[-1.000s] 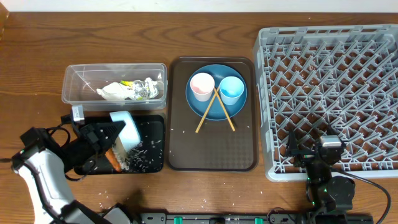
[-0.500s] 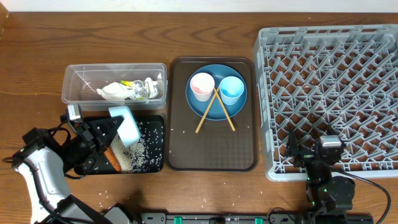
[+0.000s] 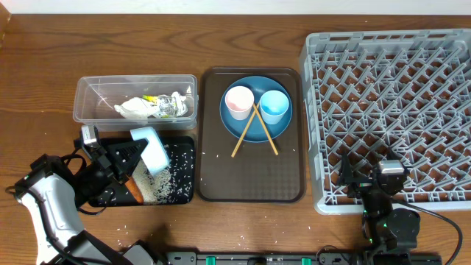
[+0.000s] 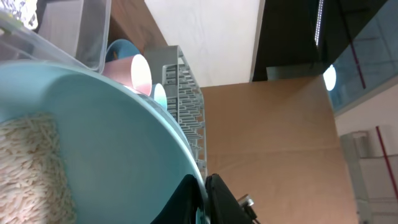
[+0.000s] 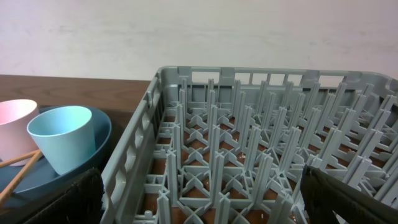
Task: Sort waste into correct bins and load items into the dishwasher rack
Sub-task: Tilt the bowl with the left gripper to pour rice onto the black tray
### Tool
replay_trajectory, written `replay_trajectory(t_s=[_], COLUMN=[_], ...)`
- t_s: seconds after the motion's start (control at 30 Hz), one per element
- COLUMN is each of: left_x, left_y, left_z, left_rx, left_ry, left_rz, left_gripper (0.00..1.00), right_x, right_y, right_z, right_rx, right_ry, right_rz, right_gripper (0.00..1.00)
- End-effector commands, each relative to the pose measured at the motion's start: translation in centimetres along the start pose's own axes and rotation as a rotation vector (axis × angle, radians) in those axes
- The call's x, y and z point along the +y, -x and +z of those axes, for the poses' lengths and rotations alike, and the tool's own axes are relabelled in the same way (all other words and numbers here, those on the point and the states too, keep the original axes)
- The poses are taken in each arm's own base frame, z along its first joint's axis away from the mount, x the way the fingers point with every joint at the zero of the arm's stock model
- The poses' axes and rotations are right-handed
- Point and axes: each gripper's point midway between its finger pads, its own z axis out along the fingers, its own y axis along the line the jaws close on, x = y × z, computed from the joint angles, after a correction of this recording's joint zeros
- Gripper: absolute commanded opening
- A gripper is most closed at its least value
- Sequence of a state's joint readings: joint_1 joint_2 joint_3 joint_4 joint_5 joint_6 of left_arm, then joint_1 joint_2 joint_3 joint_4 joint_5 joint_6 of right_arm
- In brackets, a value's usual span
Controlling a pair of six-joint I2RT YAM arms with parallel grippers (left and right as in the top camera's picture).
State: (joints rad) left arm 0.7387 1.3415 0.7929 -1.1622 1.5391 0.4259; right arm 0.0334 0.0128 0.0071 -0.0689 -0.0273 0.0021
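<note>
My left gripper is shut on the rim of the pale-blue bowl, which is tipped on edge over the black tray. White rice lies heaped in that tray beside an orange carrot. In the left wrist view the fingers pinch the bowl rim, and some rice still clings inside. The clear tub holds crumpled paper and foil. My right gripper stands open at the grey rack's front edge, empty.
The brown serving tray carries the dark-blue plate with a pink cup, a light-blue cup and crossed chopsticks. The table in front of the black tray is clear of rice.
The bowl has shifted a little toward the tub and tipped on, and more rice has slid out into the black tray. The right arm has not moved.
</note>
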Motion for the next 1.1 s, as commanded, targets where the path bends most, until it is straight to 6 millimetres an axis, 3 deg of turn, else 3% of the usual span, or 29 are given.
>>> replay_trajectory(t_s=[0.0,0.17,1.07], left_x=[-0.17,-0.03,0.01], left_y=[0.16,0.12,0.42], left_z=[-0.10,-0.10,-0.17], left_rx=[-0.013,-0.010,-0.017], left_ry=[-0.018,-0.010,-0.012], left_rz=[0.058,0.065,0.095], left_gripper=[0.10,0.06,0.06], right_x=[-0.18,-0.18,-0.18], right_y=[-0.13,-0.13,-0.13], right_z=[0.00,0.00,0.00], right_rx=[0.004,0.004,0.004], right_ry=[-0.008,-0.008,-0.008], right_rz=[-0.014,-0.014,-0.014], right_gripper=[0.99,0.99,0.99])
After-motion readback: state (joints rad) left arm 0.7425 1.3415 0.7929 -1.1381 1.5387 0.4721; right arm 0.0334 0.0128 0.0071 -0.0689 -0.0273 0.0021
